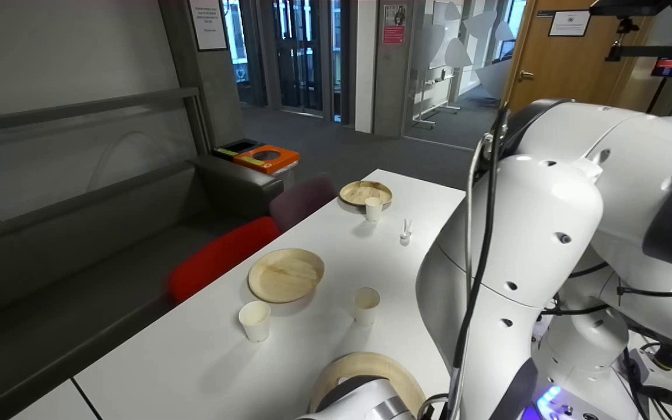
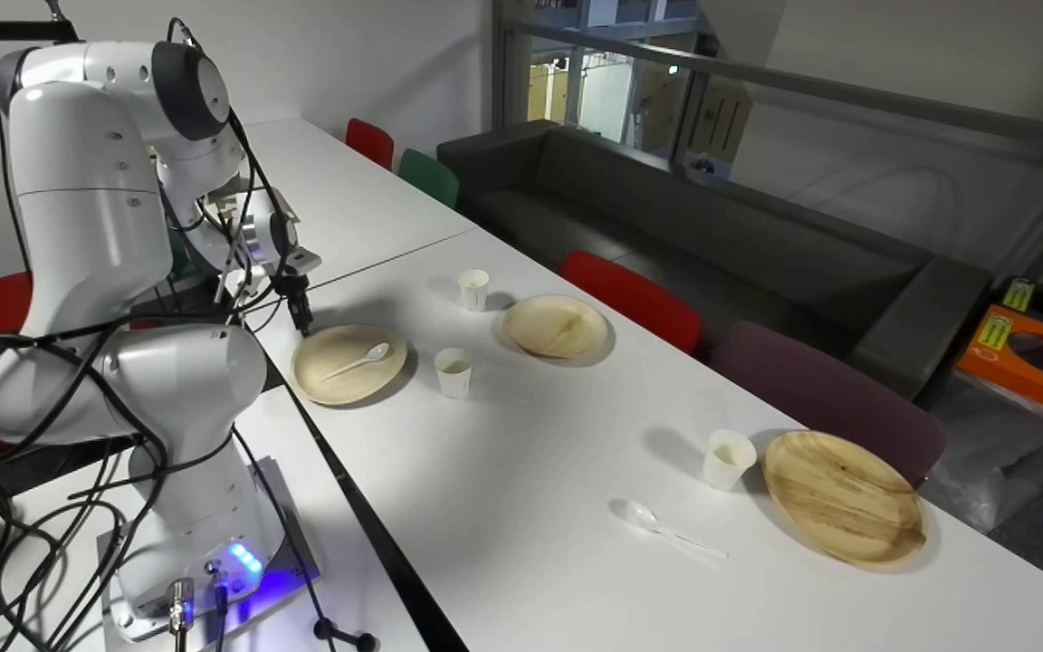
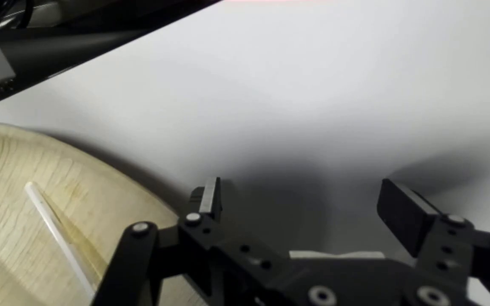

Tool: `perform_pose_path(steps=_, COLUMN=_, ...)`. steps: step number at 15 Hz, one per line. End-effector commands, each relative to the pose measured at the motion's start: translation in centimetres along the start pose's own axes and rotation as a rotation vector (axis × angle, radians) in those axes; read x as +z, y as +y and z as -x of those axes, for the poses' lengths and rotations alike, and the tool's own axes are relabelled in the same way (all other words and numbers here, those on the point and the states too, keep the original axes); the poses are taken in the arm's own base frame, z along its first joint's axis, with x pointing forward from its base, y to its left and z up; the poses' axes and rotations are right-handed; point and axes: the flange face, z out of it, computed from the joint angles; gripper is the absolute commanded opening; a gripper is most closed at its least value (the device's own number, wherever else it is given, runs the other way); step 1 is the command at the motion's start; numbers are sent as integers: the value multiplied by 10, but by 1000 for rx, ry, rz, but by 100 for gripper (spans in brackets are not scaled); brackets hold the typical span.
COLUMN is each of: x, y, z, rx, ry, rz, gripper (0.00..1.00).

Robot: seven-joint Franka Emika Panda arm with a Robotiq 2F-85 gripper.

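Note:
My gripper [image 3: 301, 187] stands open over the white tabletop, its fingers [image 3: 406, 212] wide apart with nothing between them. A pale strip [image 3: 334, 255] shows at its palm; what it is I cannot tell. Beside the left finger lies a round wooden plate [image 3: 100, 199] with a white spoon [image 3: 58, 233] on it. In an exterior view the gripper [image 2: 297, 312] points down just off the rim of this plate [image 2: 331, 349], the spoon [image 2: 358, 362] resting across it. In an exterior view the arm covers part of the plate [image 1: 365, 361] and the gripper is hidden.
Paper cups [image 2: 454, 373] [image 2: 473, 290] and a second plate [image 2: 558, 326] stand nearby. Farther along are another cup [image 2: 728, 459], a plate [image 2: 843, 498] and a spoon [image 2: 666, 530]. A dark gap [image 2: 349, 489] runs beside the robot's base. Red chair [image 1: 222, 256] and sofa [image 1: 97, 251] line the far side.

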Motion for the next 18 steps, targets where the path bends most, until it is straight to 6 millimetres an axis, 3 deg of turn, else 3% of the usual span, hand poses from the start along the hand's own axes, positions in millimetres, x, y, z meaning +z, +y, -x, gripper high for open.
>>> perform_pose_path(steps=1, x=-6, y=37, z=-5, rx=-26, ry=-18, rz=-27, gripper=100)
perform_pose_path(steps=8, x=2, y=71, z=-24, rx=-40, ry=-40, rz=-45, gripper=100)
perform_pose_path(steps=18, x=-9, y=42, z=-72, rx=-337, ry=-31, rz=-105, gripper=100)
